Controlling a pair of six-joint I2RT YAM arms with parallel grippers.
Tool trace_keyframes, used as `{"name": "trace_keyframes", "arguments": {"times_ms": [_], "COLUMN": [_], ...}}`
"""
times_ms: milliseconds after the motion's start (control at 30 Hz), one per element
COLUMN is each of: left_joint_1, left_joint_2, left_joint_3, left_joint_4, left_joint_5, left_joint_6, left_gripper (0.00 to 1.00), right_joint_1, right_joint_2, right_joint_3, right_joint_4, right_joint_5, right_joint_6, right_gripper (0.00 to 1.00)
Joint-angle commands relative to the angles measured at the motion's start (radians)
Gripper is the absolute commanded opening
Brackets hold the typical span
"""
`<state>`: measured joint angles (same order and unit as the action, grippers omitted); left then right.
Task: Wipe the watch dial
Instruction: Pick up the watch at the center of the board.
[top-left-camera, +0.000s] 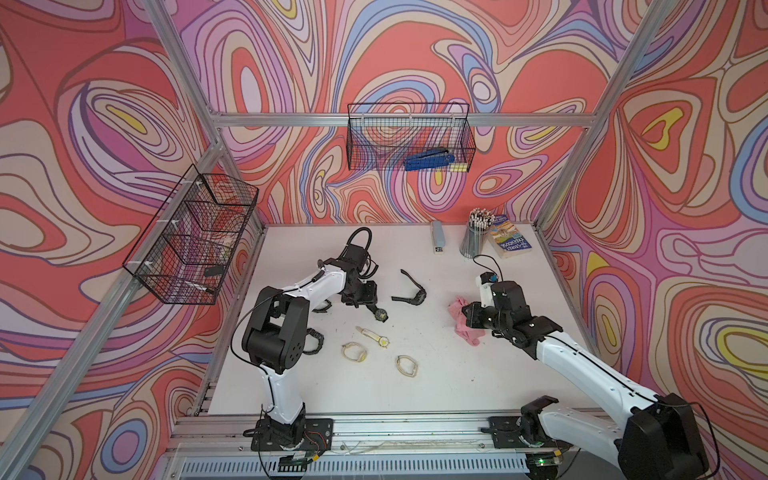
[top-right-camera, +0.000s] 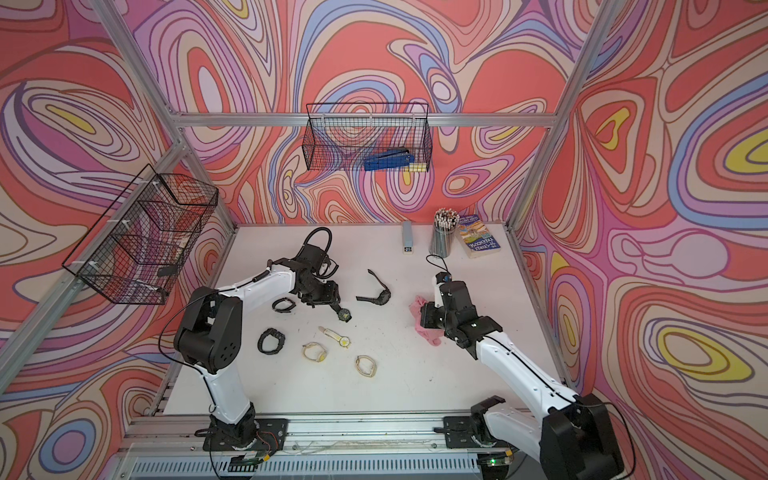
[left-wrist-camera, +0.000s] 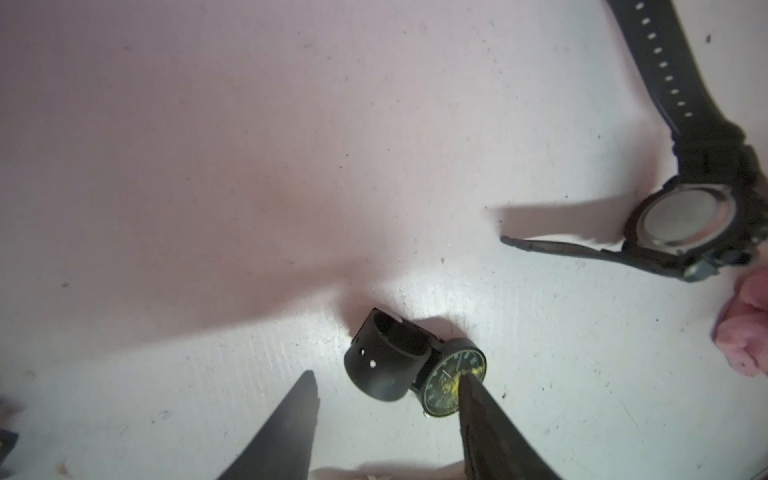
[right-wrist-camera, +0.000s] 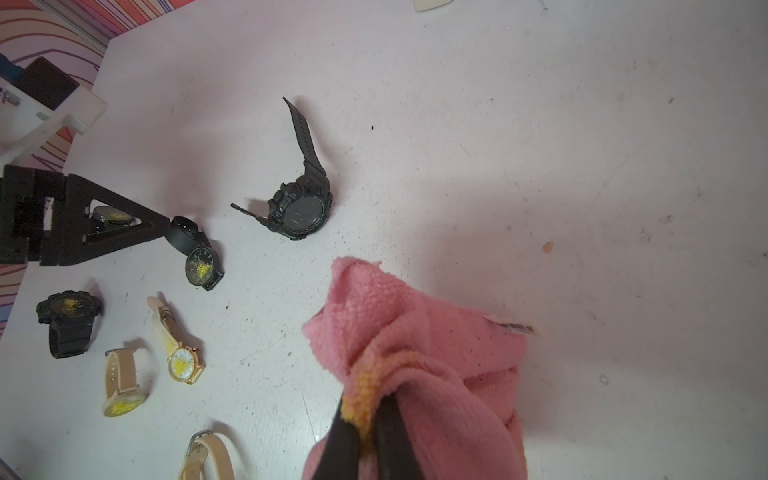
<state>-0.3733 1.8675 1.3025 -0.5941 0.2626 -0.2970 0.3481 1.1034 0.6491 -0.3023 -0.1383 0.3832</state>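
Note:
A black watch lies on the white table, its round dial smeared with yellow and its strap curled in a loop. My left gripper hangs open just over it. One finger overlaps the dial's edge and the other stands clear of the strap. Both top views show this watch just beyond the left gripper. My right gripper is shut on a pink cloth with a yellow-stained fold. It holds the cloth to the right, apart from the watch.
Several other watches lie around: a large black one, cream-strapped ones and black ones. At the back stand a grey block, a pencil cup and a book.

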Motion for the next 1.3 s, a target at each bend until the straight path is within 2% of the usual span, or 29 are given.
{"name": "trace_keyframes", "arguments": {"times_ms": [0, 233, 400, 1067, 1267], "left_joint_1": [-0.001, 0.011, 0.015, 0.017, 0.026], "left_joint_2": [0.035, 0.088, 0.127, 0.121, 0.099], "left_joint_3": [0.041, 0.071, 0.101, 0.045, 0.020], "left_joint_4": [-0.045, -0.077, -0.117, -0.076, -0.061], "left_joint_5": [0.081, 0.112, 0.070, 0.120, 0.142], "left_joint_6": [0.125, 0.168, 0.183, 0.156, 0.139], "left_gripper": [0.54, 0.51, 0.46, 0.43, 0.45], "right_joint_1": [-0.001, -0.002, -0.001, -0.001, -0.001], "right_joint_2": [0.001, -0.015, -0.019, 0.010, 0.014], "right_joint_3": [0.004, -0.004, -0.004, 0.005, 0.009], "right_joint_4": [0.023, 0.005, -0.001, 0.007, 0.011], "right_joint_5": [-0.014, -0.001, -0.001, -0.007, -0.007], "right_joint_6": [-0.001, -0.006, -0.005, -0.002, -0.001], "right_gripper": [0.00, 0.00, 0.00, 0.00, 0.00]}}
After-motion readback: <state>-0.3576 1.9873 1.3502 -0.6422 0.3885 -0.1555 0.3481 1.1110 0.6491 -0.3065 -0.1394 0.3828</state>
